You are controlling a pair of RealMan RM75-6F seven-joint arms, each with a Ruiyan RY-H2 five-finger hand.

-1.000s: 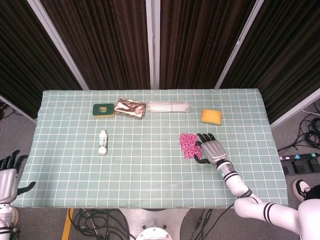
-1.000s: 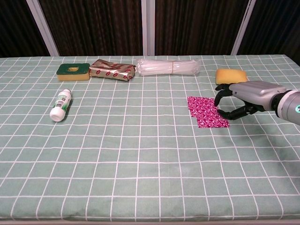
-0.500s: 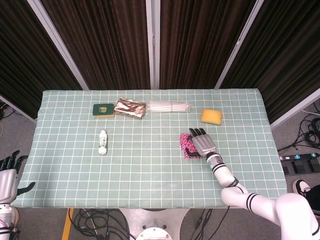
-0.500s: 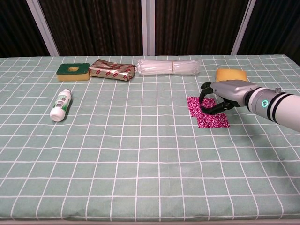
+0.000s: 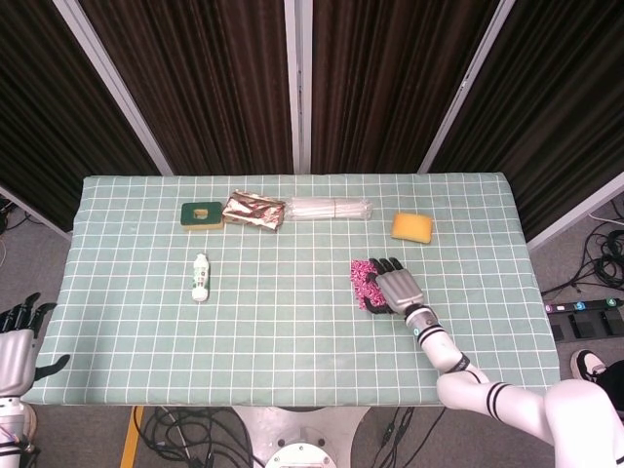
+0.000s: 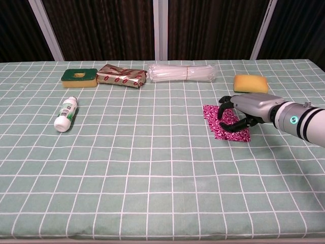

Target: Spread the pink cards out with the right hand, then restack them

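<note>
- The pink cards [image 6: 223,124] lie flat on the counter [image 6: 152,168], on its right part, in front of the yellow sponge [image 6: 251,83]; in the chest view their long axis runs from far left to near right, slightly skewed against the grid of the cloth.
- The stack looks loosened: in the head view the left edge of the pink cards [image 5: 363,283] is ragged, with offset card edges showing.
- They are magenta with a fine white pattern; I cannot count them.
- The right robot hand [image 6: 242,113] lies palm down on the right half of the cards, its dark fingertips [image 6: 224,115] curled onto the cards and the thumb beneath; it presses on them, but whether it grips any I cannot tell.
- Its forearm reaches in low from the right edge of the counter.
- The left robot hand [image 5: 14,336] hangs off the counter at the far left, fingers apart, holding nothing.
</note>
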